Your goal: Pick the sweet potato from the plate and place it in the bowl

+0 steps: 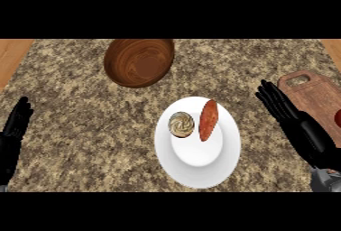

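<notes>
Two hands frame a granite worktop (73,113) where your wooden bowl (138,62) sits at upper centre and the white plate (223,155) lies below it, mid-frame. On that plate's right side rests the sweet potato (208,120), slim and tapered beside a swirled pastry (181,124). Expect it stiff, light and apt to roll (take it across its middle). Your right hand (283,106) hovers right of the plate, fingers straight, holding nothing; the left hand (16,124) rests released at the left edge.
</notes>
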